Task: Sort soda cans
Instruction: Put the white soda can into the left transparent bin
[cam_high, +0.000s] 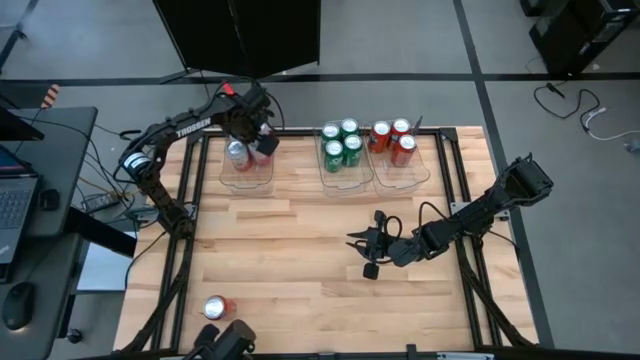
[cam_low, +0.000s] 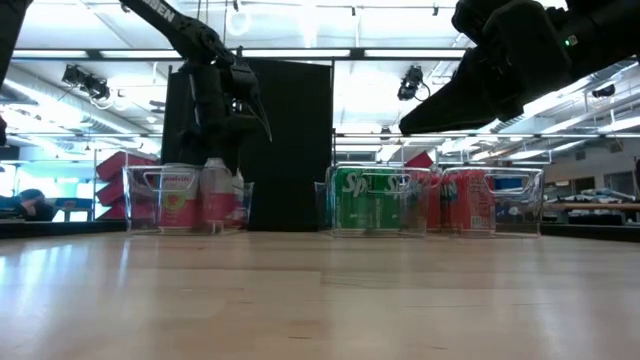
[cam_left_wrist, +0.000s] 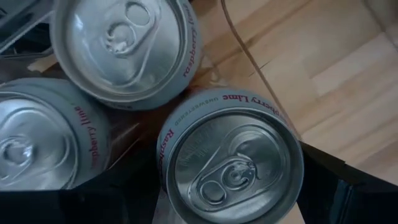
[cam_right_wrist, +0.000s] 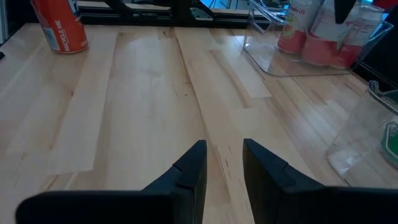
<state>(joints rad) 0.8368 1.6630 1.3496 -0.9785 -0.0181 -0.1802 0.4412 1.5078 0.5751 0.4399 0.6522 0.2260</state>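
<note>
Silver-white can (cam_left_wrist: 230, 168): stood upright, directly beneath the left claw (cam_high: 258, 140), in the left bin (cam_high: 228, 180), the clear bin next to the middle bin (cam_high: 347, 186) on the left arm's side.
Its neighbours: 2 more silver-white cans (cam_left_wrist: 124, 43) stood close against it in the same bin. Only 3 showed.
Left claw state: it straddled that can from above, and still pinched it.
Green cans (cam_high: 340, 145): 4, all inside the middle bin.
Red cans (cam_high: 392, 140): 3, in the right bin (cam_high: 425, 170), just beside the middle bin on the right arm's side.
Stray red can (cam_high: 215, 308): upright on the bench (cam_high: 300, 260), well apart from the middle bin, at the opposite edge and toward the left arm's side.
Right claw (cam_right_wrist: 217, 165): narrowly parted and empty, low over bare bench, near the middle bin on its open side.
Step in hand: setting a silver-white can into its bin. By the look of it this was the end of that placement.
Next move, as a judgement: the left claw needed to let go and lift straight up without tipping the 3 packed cans. The stray red can then needed fetching to the right bin, and the waiting claw needed to spread wider to take it.
</note>
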